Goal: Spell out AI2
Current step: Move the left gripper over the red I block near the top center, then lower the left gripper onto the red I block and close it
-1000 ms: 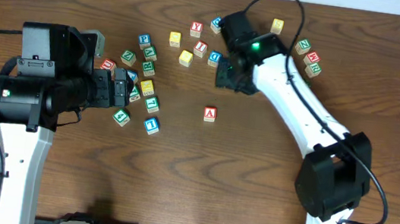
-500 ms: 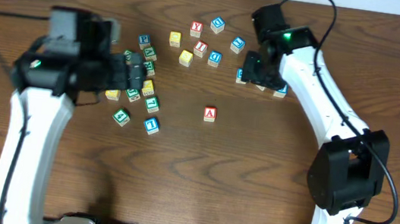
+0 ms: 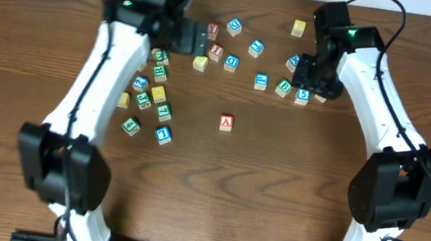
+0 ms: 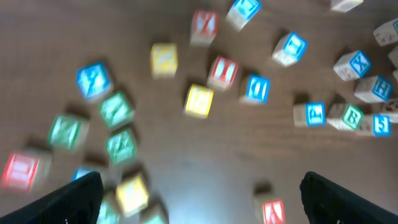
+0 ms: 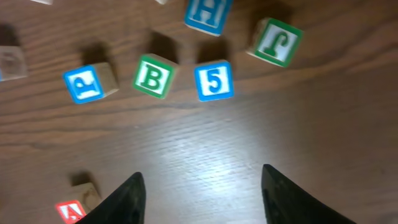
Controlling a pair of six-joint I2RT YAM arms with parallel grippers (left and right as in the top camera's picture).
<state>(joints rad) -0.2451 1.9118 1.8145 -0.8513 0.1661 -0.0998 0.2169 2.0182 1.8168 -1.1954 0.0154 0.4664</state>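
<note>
Two empty tools: your left tool (image 4: pixel 199 190) gapes wide just short of the I (image 4: pixel 222 70), probably lining up (view blurred); right tool (image 5: pixel 202 186) part-spread; A (image 3: pixel 226 123) sits alone, centre frame.

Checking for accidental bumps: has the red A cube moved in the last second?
No. The red A cube lies in the same spot, still equally far up and right of the unmoved blue 1 cube.
</note>
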